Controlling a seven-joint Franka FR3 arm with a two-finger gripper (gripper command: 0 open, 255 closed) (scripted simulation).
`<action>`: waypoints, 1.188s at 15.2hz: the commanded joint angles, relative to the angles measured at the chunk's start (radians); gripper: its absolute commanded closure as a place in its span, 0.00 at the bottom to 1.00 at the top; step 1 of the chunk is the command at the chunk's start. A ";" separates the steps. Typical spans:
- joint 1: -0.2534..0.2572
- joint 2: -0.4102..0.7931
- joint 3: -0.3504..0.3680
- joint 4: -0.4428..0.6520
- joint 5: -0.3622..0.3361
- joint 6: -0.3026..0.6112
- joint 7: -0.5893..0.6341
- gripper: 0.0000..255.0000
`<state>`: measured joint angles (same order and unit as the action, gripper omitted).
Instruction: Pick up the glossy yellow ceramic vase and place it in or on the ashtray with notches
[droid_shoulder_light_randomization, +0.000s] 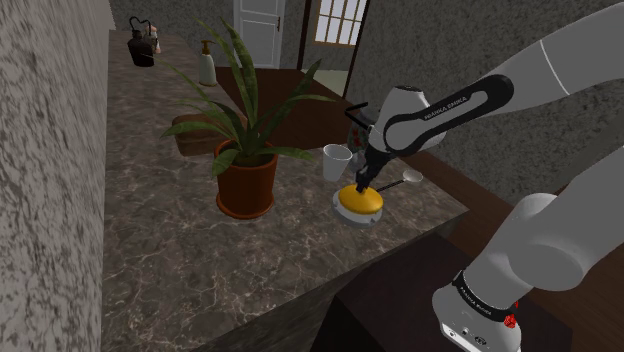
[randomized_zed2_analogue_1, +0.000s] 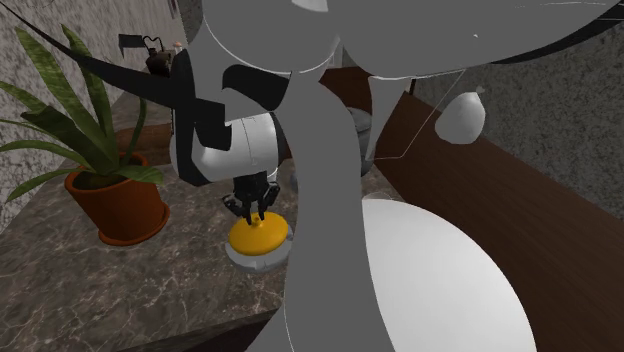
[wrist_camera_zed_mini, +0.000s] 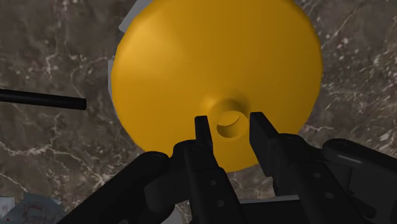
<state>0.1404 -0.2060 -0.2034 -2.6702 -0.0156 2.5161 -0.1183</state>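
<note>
Yellow vase (wrist_camera_zed_mini: 216, 63) sits upright on the grey-white ashtray (randomized_zed2_analogue_1: 255, 258), nr the marble desk (droid_shoulder_light_randomization: 150, 250) edge. End effector (wrist_camera_zed_mini: 229, 121) is directly above, fingers parted around the vase's narrow neck. Potted plant (droid_shoulder_light_randomization: 245, 185) & white mug (droid_shoulder_light_randomization: 336, 160) stand nearby.

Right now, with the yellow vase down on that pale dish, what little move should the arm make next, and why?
Probably rise straight up and away. The yellow vase seems to sit in the pale ashtray, whose rim shows around its base, while the gripper's open fingers stand clear of its narrow neck on both sides. Lifting now would likely leave it in place.
</note>
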 joint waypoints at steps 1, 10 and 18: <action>0.000 0.000 0.000 0.000 0.000 0.000 0.000 1.00; -0.010 -0.094 0.008 0.031 -0.022 -0.124 0.016 0.00; -0.012 -0.116 0.010 0.042 -0.025 -0.156 0.019 0.00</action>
<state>0.1284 -0.3215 -0.1930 -2.6288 -0.0406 2.3609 -0.0992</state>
